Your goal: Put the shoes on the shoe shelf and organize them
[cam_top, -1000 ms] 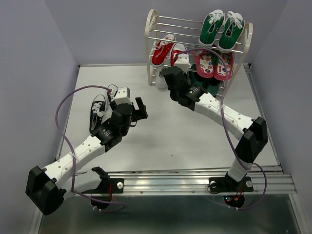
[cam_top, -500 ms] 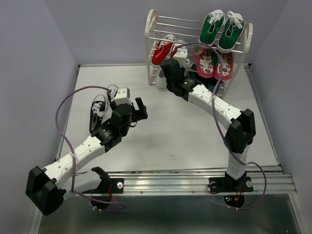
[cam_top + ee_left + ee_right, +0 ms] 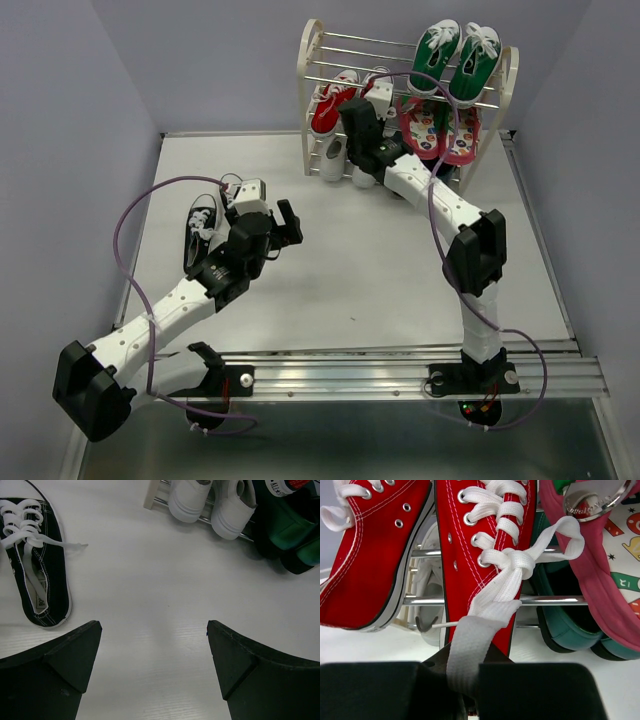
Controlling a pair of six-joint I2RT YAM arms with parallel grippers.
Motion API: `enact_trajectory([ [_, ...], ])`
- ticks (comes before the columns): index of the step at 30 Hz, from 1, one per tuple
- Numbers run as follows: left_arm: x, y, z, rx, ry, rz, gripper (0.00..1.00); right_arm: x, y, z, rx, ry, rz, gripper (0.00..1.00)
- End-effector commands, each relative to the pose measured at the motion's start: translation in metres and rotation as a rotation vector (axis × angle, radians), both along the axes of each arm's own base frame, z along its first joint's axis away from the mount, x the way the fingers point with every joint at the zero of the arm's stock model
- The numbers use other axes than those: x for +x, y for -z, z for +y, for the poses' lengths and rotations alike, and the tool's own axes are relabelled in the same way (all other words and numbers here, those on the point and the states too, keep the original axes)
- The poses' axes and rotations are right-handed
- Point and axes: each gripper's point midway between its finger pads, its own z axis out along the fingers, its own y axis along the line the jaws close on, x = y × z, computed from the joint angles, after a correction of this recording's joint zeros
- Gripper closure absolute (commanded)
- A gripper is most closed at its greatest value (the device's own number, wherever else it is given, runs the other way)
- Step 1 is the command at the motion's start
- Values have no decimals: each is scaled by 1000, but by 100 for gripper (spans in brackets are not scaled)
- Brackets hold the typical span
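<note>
R gripper (image 3: 465, 682): jaws look clamped on the loose white lace of a red shoe (image 3: 485, 555). The lace (image 3: 470, 650) runs down between them, so the exact grip spot is hidden by lace and fingers. The shoe leans toe-up against the shelf (image 3: 555, 600) rods, straight ahead of the jaws. The 2nd red shoe (image 3: 370, 555) sits just left of it, its toe cut off by the frame. Right of the jaws is a pink shoe (image 3: 600, 590), also cut off, with dark green boots (image 3: 560, 625) below it. Behind the rods, ahead-left of the jaws, a white shoe (image 3: 427, 615) is mostly hidden. From the top cam the R gripper covers most of the red shoe ahead of it.

L gripper (image 3: 152, 630): jaws wide apart, nothing between them, over bare table (image 3: 150, 580). A black shoe (image 3: 35, 580) lies laces-up ahead-left of the jaws, toe cut off. The 2 white shoes are far ahead and a bit right at the shelf's foot, tops out of frame.

Vs 1 s ago: R arm has stretched further in, its elbow pulled toward the shelf and its gripper up against the rods. The white shoes under it now show from above. L arm and black shoe haven't moved.
</note>
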Motion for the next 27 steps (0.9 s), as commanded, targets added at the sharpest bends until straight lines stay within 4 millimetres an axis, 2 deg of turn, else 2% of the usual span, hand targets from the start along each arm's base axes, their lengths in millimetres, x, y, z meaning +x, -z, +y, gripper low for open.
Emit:
enact_trajectory([
  [1,4,-6,0,-22,-10,-31,1,18,-62,-2,117,29,-171,99],
  [7,5,-4,0,-20,-8,-25,1,31,-64,-9,112,46,-183,99],
  [17,6,0,-1,-18,-4,-17,1,41,-81,-19,84,61,-218,99],
  [27,10,5,-3,-11,1,-2,1,55,-68,-25,75,59,-202,98],
])
